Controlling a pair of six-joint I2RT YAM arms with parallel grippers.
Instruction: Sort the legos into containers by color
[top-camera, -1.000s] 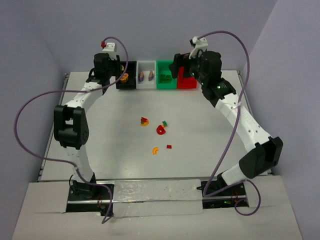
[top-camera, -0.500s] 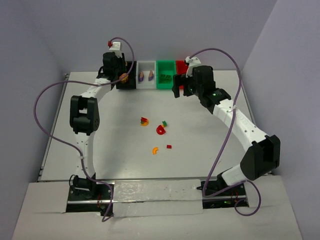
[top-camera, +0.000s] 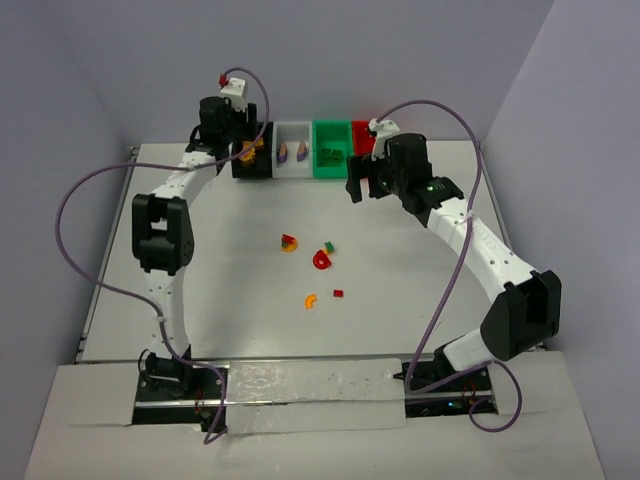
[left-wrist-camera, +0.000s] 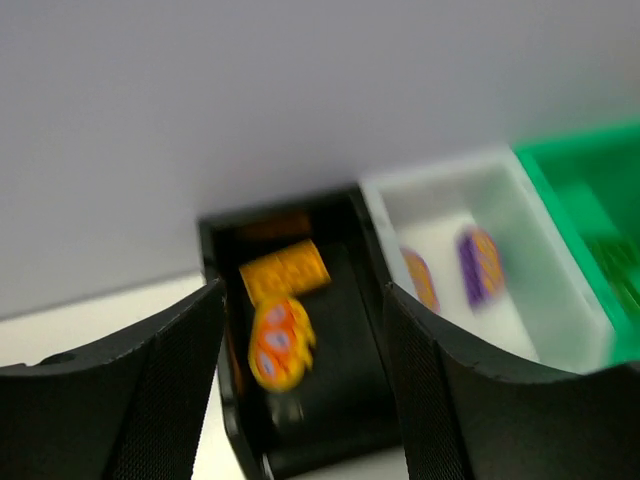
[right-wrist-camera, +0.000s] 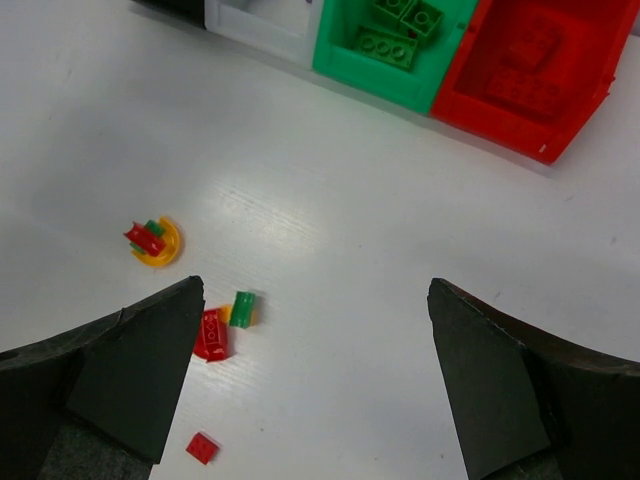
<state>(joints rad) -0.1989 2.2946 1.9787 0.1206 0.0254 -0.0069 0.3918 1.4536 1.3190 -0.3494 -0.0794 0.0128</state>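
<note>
Orange-yellow plastic lego brick (left-wrist-camera: 285, 270) and orange-yellow curved lego piece (left-wrist-camera: 278, 340) with purplish-red spots, both blurred, lie inside the black rectangular plastic bin (left-wrist-camera: 335, 400). That bin is ahead of and below the left end effector (left-wrist-camera: 300, 295), framed between its two fingers in the wrist view. Left end effector spread, pinching nothing; a gap shows on each side of the curved piece.

Next bin along from it is the white rectangular plastic bin (left-wrist-camera: 545, 290), holding two small purple lego pieces (left-wrist-camera: 480, 265). Then comes the green rectangular plastic bin (right-wrist-camera: 370, 85) with green lego bricks (right-wrist-camera: 385, 45), then the red rectangular plastic bin (right-wrist-camera: 500, 135) with red lego bricks (right-wrist-camera: 520, 60). The four bins touch in one row. Green and red bins sit ahead of the right end effector (right-wrist-camera: 315, 290), past its fingertips.

Right end effector spread wide, empty, hovering above the white counter (right-wrist-camera: 350, 200). Loose legos lie on the counter below it, toward one finger:
- yellow curved lego (right-wrist-camera: 152, 240) topped with a small red and a green bit
- closer to that finger, red lego piece (right-wrist-camera: 212, 333) with small green lego brick (right-wrist-camera: 242, 308) just beside it, a yellow bit between
- tiny flat red lego (right-wrist-camera: 202, 447) right by the finger's edge

Top view adds an orange curved lego (top-camera: 310, 300), alone, well apart from both end effectors.
</note>
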